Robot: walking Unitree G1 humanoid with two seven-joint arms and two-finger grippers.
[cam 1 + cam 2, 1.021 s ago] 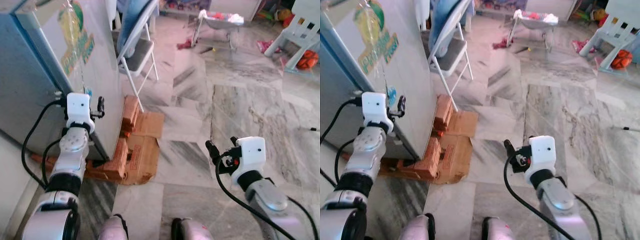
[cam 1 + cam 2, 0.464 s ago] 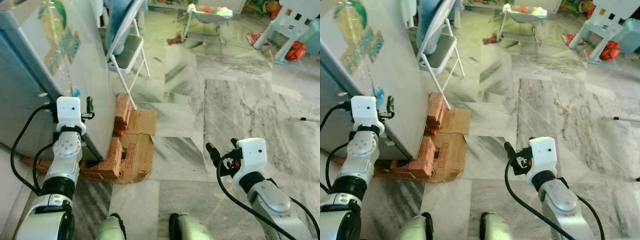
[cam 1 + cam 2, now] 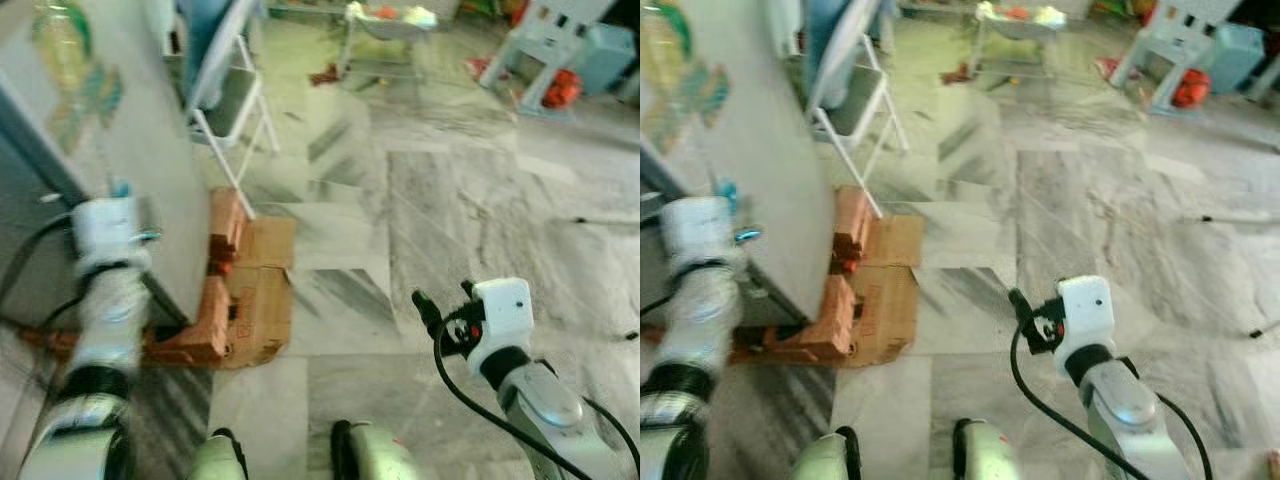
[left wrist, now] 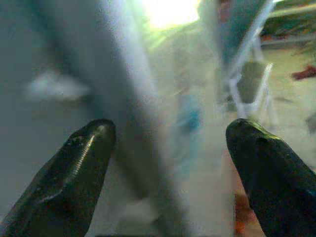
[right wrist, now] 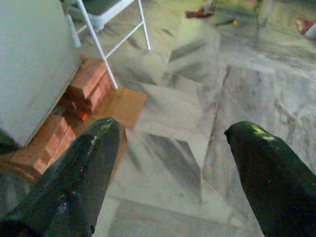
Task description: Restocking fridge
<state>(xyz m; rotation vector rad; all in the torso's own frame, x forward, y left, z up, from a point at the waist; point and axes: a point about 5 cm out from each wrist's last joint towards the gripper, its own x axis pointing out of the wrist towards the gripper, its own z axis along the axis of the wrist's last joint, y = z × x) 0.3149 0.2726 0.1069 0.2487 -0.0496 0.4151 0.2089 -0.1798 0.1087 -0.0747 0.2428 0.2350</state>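
A grey fridge (image 3: 110, 150) with a green and yellow sticker stands at the left, its base raised on red bricks (image 3: 215, 300). My left gripper (image 4: 168, 143) is open and held close against the fridge's front corner, where the grey door edge (image 4: 128, 123) runs between its fingers. The picture of that arm (image 3: 105, 260) is blurred. My right gripper (image 3: 442, 298) hangs open over the bare marble floor (image 5: 187, 98), well to the right of the fridge and holding nothing.
Flattened cardboard (image 3: 262, 290) lies under and beside the bricks. A white folding chair (image 3: 225, 100) stands just behind the fridge. Far back are a small table with clutter (image 3: 385, 25) and a pale plastic chair (image 3: 540, 50). Marble floor spreads to the right.
The whole picture has shifted and blurred, so the camera has moved. Both grippers keep their places, the left by the fridge corner and the right over the floor.
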